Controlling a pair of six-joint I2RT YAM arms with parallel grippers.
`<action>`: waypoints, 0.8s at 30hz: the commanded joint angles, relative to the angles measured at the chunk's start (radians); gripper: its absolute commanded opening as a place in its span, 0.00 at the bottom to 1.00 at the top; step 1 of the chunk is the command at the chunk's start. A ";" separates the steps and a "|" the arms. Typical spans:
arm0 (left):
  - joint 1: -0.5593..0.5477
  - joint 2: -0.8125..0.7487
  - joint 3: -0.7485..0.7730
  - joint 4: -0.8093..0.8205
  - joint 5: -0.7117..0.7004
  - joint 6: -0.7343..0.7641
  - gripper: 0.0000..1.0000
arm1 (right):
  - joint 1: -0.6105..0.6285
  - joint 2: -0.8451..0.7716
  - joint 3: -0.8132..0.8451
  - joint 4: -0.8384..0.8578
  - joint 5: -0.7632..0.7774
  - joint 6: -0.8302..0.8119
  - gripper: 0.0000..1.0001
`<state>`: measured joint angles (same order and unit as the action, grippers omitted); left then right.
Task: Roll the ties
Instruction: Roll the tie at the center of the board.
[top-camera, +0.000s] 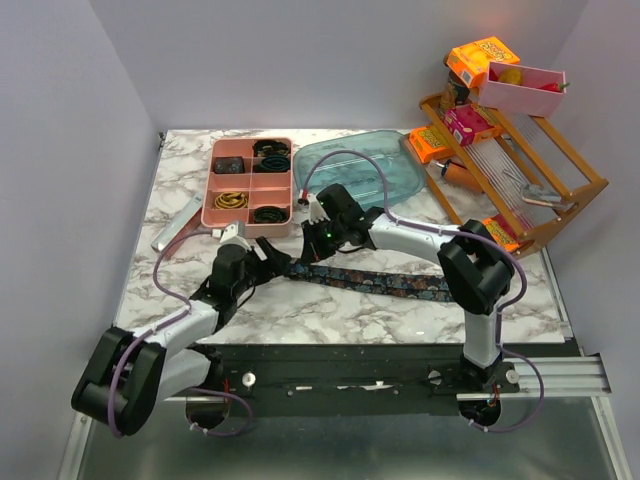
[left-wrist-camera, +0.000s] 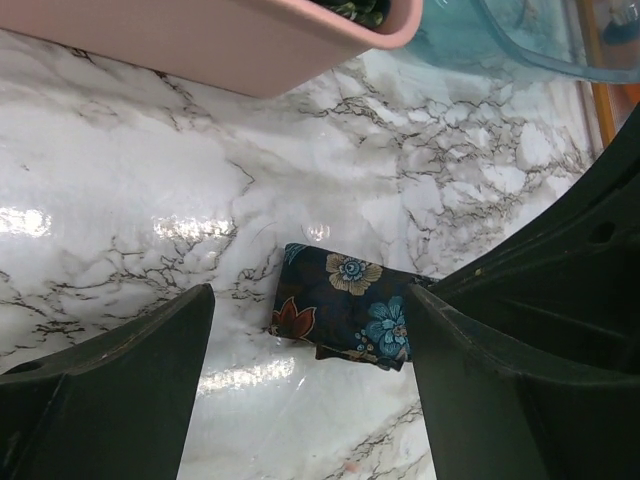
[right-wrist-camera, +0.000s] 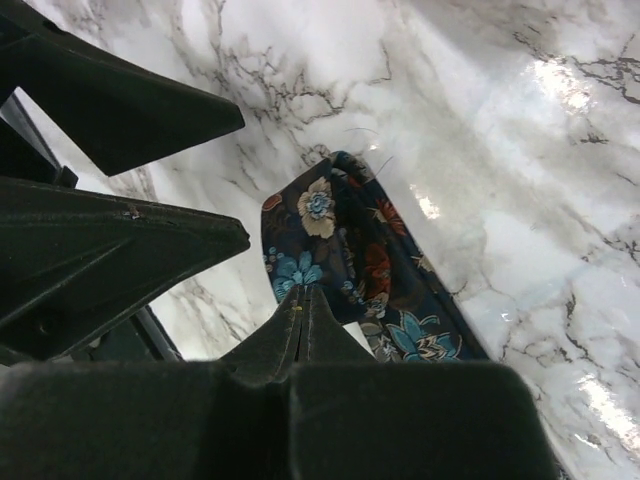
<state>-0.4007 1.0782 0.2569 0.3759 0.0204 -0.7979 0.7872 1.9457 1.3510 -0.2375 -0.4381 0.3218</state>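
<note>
Reaching in from the near left, the left tool (top-camera: 266, 260) hangs over the marble surface (top-camera: 170, 205) with its fingers (left-wrist-camera: 120, 385) spread wide and released. The folded end of the tie (left-wrist-camera: 345, 305) lies flat on the marble between them, touching neither finger as far as the left wrist view shows. Behind it sits a pink tray (top-camera: 211, 190), and several of its compartments hold dark coiled rolls. From that folded end the tie runs rightward as a long flat strip (top-camera: 400, 283) toward the right arm's base. The right tool (right-wrist-camera: 300, 300) meets the same end from the other side. Its fingers are clenched together, seam to seam, with the tip down on the floral fabric; whether any cloth is nipped there I cannot tell. Further right lie a clear blue lid (top-camera: 372, 172) and a tilted wooden rack (top-camera: 560, 190) carrying snack boxes.
</note>
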 joint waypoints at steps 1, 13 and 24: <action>0.034 0.095 -0.036 0.173 0.151 -0.053 0.86 | 0.003 0.035 0.028 -0.037 0.047 -0.018 0.01; 0.037 0.255 -0.091 0.409 0.214 -0.115 0.79 | 0.003 0.050 -0.039 -0.059 0.142 -0.021 0.01; 0.026 0.501 -0.117 0.716 0.289 -0.199 0.63 | 0.004 0.044 -0.070 -0.057 0.167 -0.015 0.01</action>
<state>-0.3679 1.4899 0.1600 0.9463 0.2653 -0.9592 0.7864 1.9869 1.3148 -0.2695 -0.3218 0.3138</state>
